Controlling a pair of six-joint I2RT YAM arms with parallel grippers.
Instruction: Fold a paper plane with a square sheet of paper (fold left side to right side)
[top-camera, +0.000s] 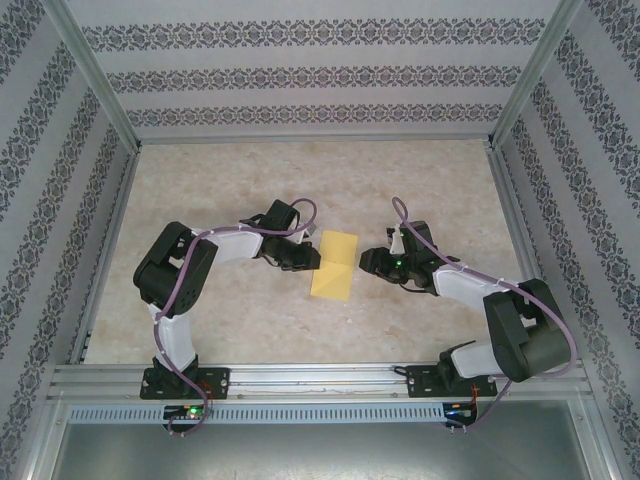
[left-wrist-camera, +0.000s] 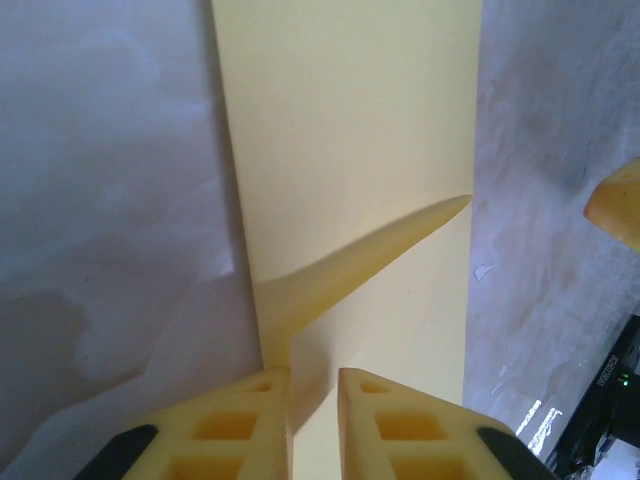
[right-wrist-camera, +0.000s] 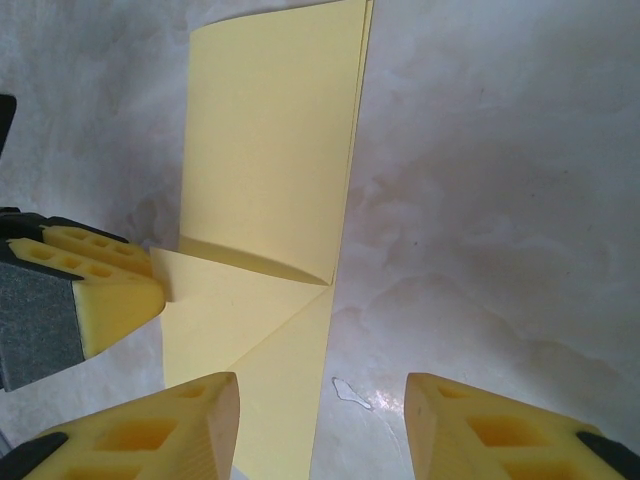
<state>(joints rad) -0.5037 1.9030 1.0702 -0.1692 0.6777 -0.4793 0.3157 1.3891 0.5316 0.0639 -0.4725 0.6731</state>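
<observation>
Square sheet of paper (top-camera: 335, 266) folded, long axis near-to-far, left gripper (top-camera: 311, 262) closing on its edge, right gripper (top-camera: 369, 262) spread.

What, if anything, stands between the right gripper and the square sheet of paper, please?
Nothing visible does. The right gripper hangs open over the right edge of the square sheet of paper, with bare table beside it. The left gripper is closing on the opposite edge, out of the way.

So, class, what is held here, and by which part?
Nothing yet: the left gripper is closing on the square sheet of paper at its left edge; the right gripper stands open, empty.
</observation>
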